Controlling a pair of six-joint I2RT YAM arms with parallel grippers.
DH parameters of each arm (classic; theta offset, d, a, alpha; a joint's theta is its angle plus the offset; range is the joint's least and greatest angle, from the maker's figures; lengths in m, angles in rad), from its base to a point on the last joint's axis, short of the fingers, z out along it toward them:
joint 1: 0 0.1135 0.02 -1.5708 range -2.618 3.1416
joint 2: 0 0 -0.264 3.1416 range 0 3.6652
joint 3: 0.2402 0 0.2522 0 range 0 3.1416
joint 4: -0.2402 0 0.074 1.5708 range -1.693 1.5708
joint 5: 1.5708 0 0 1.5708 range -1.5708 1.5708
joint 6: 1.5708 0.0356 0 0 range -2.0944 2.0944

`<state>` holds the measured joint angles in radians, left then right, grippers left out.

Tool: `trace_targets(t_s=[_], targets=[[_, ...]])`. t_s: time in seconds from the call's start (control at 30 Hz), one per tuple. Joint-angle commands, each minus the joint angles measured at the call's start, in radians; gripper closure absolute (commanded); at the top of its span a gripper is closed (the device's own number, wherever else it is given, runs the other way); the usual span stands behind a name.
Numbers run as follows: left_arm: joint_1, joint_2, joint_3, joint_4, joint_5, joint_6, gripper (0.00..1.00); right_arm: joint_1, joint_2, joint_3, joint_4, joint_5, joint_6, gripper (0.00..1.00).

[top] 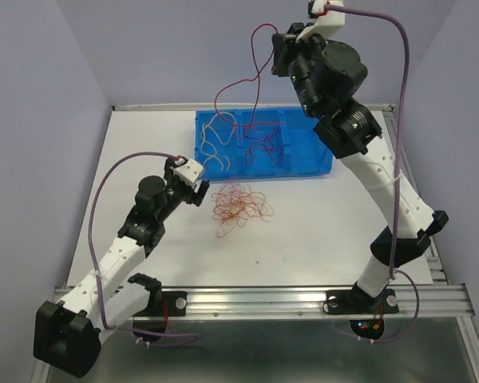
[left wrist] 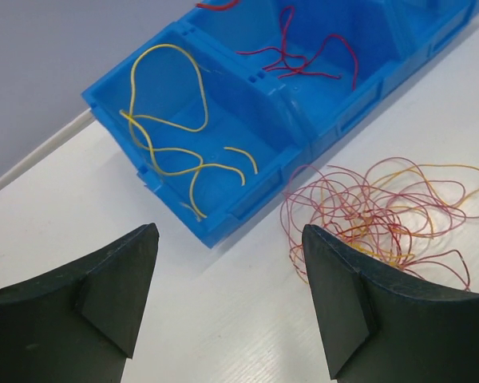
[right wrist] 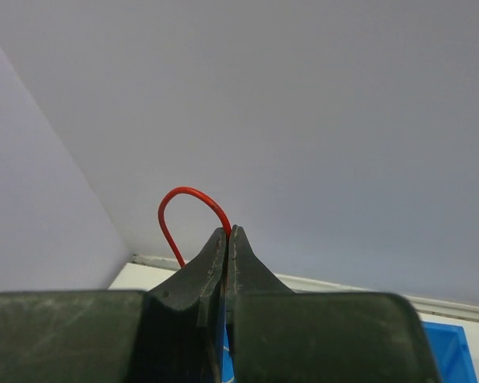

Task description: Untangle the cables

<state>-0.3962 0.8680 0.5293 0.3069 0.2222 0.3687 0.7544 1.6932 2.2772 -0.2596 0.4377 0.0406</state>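
A robot's right gripper (top: pixel 279 48) was raised high above a blue bin (top: pixel 311 163), its jaws pinched shut on one red wire (right wrist: pixel 190 190) that trailed down toward the bin. Some sorting looked done: cream wires (top: pixel 214 148) lay in the bin's left compartment and loose red wires (top: pixel 259 148) in the one beside it. Much appeared left to do, as a dense tangle of orange-pink and red wires (top: pixel 239 206) sat on the white table (top: pixel 319 231) just in front of the bin. The left gripper (left wrist: pixel 230 231) hovered near the tangle's left side, jaws wide and holding nothing.
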Motion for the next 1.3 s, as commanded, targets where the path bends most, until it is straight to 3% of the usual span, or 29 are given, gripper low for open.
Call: trace_targets(t_s=[0.0, 0.57, 1.0, 1.27], targets=[[0.048, -0.015, 0.018, 0.078, -0.060, -0.059, 0.16, -0.001, 0.035, 0.061, 0.088, 0.123, -0.090, 1.00], [0.125, 0.032, 0.043, 0.069, 0.028, -0.073, 0.18, -0.138, 0.126, 0.041, 0.134, 0.141, -0.094, 0.99], [0.128, 0.040, 0.046, 0.069, 0.039, -0.070, 0.18, -0.182, 0.118, -0.188, 0.157, 0.055, -0.016, 0.99], [0.128, 0.045, 0.047, 0.066, 0.039, -0.068, 0.18, -0.179, 0.223, -0.214, 0.160, 0.027, -0.004, 0.99]])
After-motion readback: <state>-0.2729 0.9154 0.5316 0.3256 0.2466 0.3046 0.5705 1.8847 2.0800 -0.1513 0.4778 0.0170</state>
